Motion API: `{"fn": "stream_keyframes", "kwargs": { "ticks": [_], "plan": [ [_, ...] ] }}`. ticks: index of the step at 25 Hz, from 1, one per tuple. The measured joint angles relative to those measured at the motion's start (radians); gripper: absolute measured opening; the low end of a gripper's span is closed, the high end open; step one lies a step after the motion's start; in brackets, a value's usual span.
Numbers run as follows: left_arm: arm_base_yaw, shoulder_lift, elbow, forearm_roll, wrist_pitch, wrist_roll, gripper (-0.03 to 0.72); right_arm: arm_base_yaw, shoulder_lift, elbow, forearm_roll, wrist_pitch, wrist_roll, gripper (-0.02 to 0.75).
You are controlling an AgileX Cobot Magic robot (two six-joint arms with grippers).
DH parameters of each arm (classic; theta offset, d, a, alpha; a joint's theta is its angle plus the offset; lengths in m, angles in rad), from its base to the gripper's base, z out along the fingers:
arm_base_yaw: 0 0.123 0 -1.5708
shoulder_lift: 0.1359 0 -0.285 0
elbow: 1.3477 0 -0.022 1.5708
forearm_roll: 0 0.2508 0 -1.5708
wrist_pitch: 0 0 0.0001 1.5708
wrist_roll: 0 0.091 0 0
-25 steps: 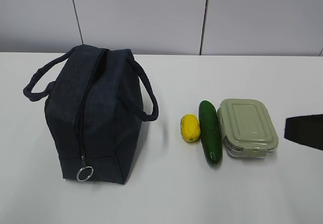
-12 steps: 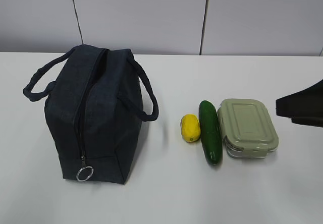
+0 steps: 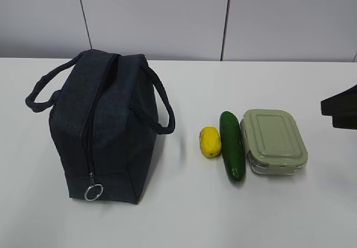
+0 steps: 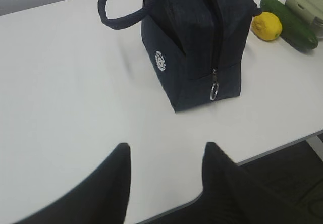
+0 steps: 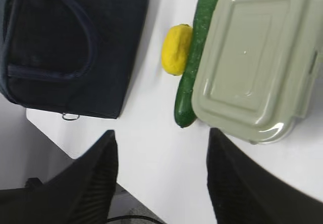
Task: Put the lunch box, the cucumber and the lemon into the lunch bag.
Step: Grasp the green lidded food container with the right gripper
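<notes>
Lunch bag [image 3: 103,128] unzipped, frame left | lemon [image 3: 210,141], cucumber [image 3: 232,146], lunch box [image 3: 273,141] unpacked, right | both tools parted, empty

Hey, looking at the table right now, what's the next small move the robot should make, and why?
Probably bring the right gripper to the lunch box and grasp it. The lunch bag's zipper looks open, while the lunch box, cucumber and lemon sit on the table, and both grippers are open and empty.
</notes>
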Motion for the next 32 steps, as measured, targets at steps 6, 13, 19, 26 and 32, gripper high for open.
{"fn": "stream_keyframes", "kwargs": {
  "ticks": [6, 13, 19, 26, 32],
  "plan": [
    [0.0, 0.0, 0.0, 0.0, 0.0, 0.0, 0.32, 0.0, 0.204, -0.125, -0.041, 0.0, -0.035, 0.42],
    [0.0, 0.0, 0.0, 0.0, 0.0, 0.0, 0.32, -0.001, 0.381, -0.184, -0.073, 0.0, -0.047, 0.456],
    [0.0, 0.0, 0.0, 0.0, 0.0, 0.0, 0.321, -0.001, 0.447, -0.237, -0.073, 0.0, -0.068, 0.522],
    [0.0, 0.0, 0.0, 0.0, 0.0, 0.0, 0.32, -0.001, 0.465, -0.288, -0.034, 0.0, -0.082, 0.582],
    [0.0, 0.0, 0.0, 0.0, 0.0, 0.0, 0.32, -0.001, 0.495, -0.296, -0.002, 0.0, -0.086, 0.624]
  ]
}}
